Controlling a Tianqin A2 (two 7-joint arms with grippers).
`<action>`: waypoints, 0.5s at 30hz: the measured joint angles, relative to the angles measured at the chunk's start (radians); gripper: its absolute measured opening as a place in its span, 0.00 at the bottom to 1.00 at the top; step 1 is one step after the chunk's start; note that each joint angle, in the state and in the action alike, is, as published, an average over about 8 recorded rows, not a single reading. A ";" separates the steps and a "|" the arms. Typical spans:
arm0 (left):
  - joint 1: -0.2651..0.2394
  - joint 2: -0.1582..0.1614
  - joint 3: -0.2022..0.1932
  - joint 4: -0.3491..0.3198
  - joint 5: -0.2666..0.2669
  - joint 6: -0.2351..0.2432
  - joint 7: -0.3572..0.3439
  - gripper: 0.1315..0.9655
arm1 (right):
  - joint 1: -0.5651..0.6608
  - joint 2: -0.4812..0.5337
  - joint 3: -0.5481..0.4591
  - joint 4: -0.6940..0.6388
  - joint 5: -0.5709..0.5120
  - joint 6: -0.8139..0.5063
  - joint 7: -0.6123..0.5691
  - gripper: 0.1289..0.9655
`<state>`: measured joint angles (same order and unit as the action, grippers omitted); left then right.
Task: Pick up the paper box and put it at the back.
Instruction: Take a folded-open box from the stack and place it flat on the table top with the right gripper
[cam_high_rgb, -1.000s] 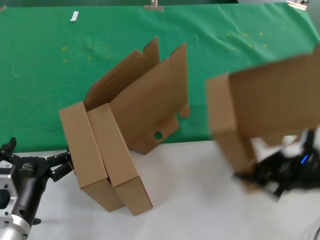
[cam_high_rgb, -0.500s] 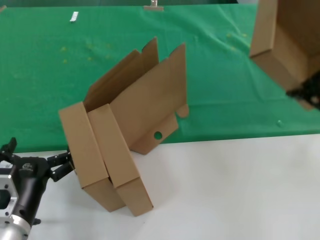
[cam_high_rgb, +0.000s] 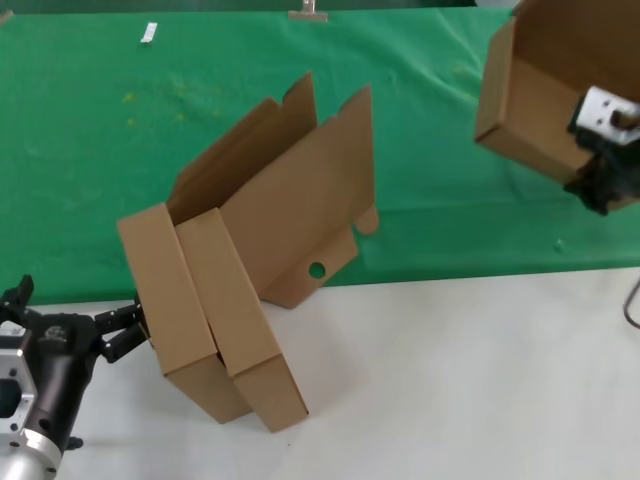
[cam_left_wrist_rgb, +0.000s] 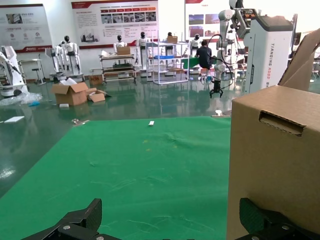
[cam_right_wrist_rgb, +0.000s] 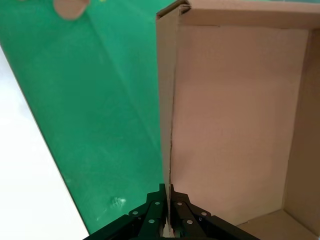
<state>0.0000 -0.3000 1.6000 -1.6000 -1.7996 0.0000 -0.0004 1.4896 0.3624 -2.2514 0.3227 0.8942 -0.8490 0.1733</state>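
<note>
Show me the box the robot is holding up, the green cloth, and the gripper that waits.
paper box (cam_high_rgb: 525, 110), head view, on its outer side wall.
green cloth (cam_high_rgb: 90, 180), head view, bare stretch.
left gripper (cam_high_rgb: 118, 332), head view, between its fingertips.

The white table (cam_high_rgb: 450, 380) meets the green cloth (cam_high_rgb: 120, 150) behind it. Two open cardboard boxes (cam_high_rgb: 240, 300) lean together across both.

I see box (cam_high_rgb: 535, 95): matt brown corrugated cardboard, raw edges. Back (cam_high_rgb: 200, 110): green cloth, faintly wrinkled, matt. Table (cam_high_rgb: 450, 380): smooth white. Right gripper (cam_right_wrist_rgb: 167, 222): black plastic, slight sheen.
</note>
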 joint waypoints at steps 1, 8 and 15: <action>0.000 0.000 0.000 0.000 0.000 0.000 0.000 1.00 | 0.007 -0.017 -0.006 -0.043 -0.001 0.024 -0.016 0.03; 0.000 0.000 0.000 0.000 0.000 0.000 0.000 1.00 | 0.024 -0.100 -0.043 -0.254 0.004 0.130 -0.100 0.03; 0.000 0.000 0.000 0.000 0.000 0.000 0.000 1.00 | 0.007 -0.118 -0.083 -0.308 -0.001 0.160 -0.109 0.03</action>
<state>0.0000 -0.3000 1.6000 -1.6000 -1.7996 0.0000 -0.0004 1.4963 0.2441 -2.3342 0.0148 0.8929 -0.6889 0.0639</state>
